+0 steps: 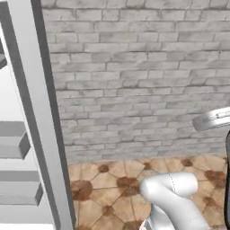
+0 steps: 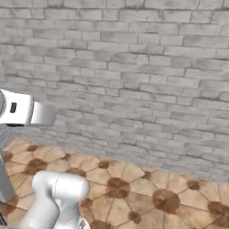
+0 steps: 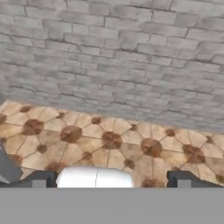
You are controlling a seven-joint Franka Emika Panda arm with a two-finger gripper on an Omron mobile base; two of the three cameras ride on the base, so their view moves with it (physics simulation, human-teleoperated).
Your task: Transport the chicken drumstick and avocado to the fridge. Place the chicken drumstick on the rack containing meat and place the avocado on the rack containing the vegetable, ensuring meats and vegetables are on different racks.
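Facing the brick wall [image 3: 122, 52] over the tiled floor [image 3: 109, 140], the pincer [image 3: 112, 179] stands wide apart, empty.

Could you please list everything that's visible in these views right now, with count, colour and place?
Brick wall: one, grey, across the back of every view.
Floor: one, tan tiles with brown diamond accents, below the wall.
Fridge: one, grey frame edge at the far left of the left base view.
Shelves: two, pale grey, stacked inside the white interior; nothing visible on the parts shown.
Arm: one, white, bottom of both base views.
Gripper: one, dark fingers wide apart, holding nothing, facing wall and floor.
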